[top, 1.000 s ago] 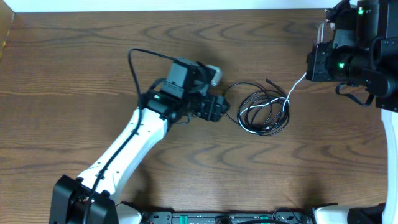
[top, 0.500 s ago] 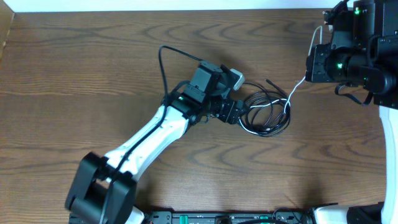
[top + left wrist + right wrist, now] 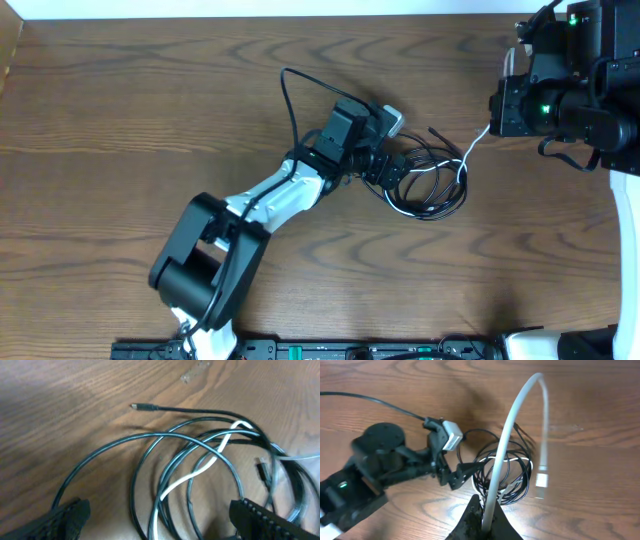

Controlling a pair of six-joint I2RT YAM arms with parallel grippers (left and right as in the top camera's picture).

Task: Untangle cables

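A loose coil of thin black cables [image 3: 436,203] lies on the wooden table, right of centre, with a white cable [image 3: 472,150] threaded through it. My left gripper [image 3: 397,172] hovers over the coil's left edge. In the left wrist view its fingers [image 3: 65,519] stand wide apart, with black loops [image 3: 150,437] and the white cable [image 3: 200,467] between them, and nothing is gripped. My right gripper [image 3: 487,520] is at the far right, shut on the white cable [image 3: 512,420]. That cable arcs up and hangs down to its plug [image 3: 542,480].
A black plug end [image 3: 137,406] lies free on the wood beyond the coil. The left arm's thick black lead [image 3: 290,95] loops above its wrist. The right arm's body [image 3: 580,90] fills the top right corner. The table's far edge [image 3: 300,14] runs along the top.
My left arm has swung right and reached the coil, and its jaws have opened wider. The right gripper has held its place with the white cable.
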